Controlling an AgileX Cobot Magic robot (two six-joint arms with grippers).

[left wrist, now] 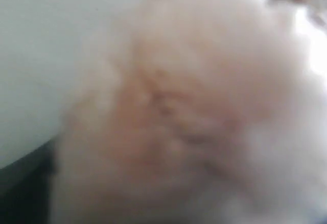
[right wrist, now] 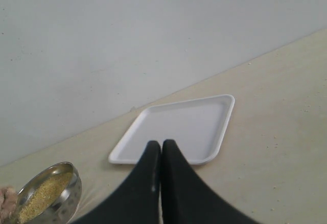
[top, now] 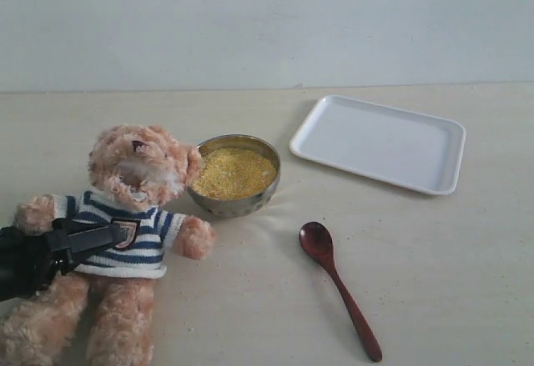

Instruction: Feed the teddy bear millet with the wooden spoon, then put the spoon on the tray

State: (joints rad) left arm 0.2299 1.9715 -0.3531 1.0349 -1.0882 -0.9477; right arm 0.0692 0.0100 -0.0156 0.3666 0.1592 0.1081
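Closest up is the teddy bear point(top: 133, 208), sprawled at the near left of the table point(top: 450, 283) in its striped sweater, legs running off the bottom edge of the exterior view. The black left gripper point(top: 115, 233) comes in from the left and lies right across the bear's tummy, tip around the badge on its chest. Its wrist camera is no help, just a blurry wall of fur filling the picture, but those jaws are wide apart, though honestly I can't tell whether they're pinching the plush.

The wooden spoon point(top: 344, 293) is lying loose on the table, nothing touching it. Its bowl points toward the middle and the handle angles toward the near right. It's a bit right of the metal bowl point(top: 238, 206) and well short of the tray point(top: 380, 142), which sits empty at the far right. The metal bowl is right up against the bear's head, with one paw just beside it, and it's filled with millet point(top: 234, 172).

The right gripper point(right wrist: 161, 143) only shows in its own wrist camera: jaws pressed together with nothing between them, held up off the table, with the tray beyond them and a plain wall point(right wrist: 127, 35) behind.
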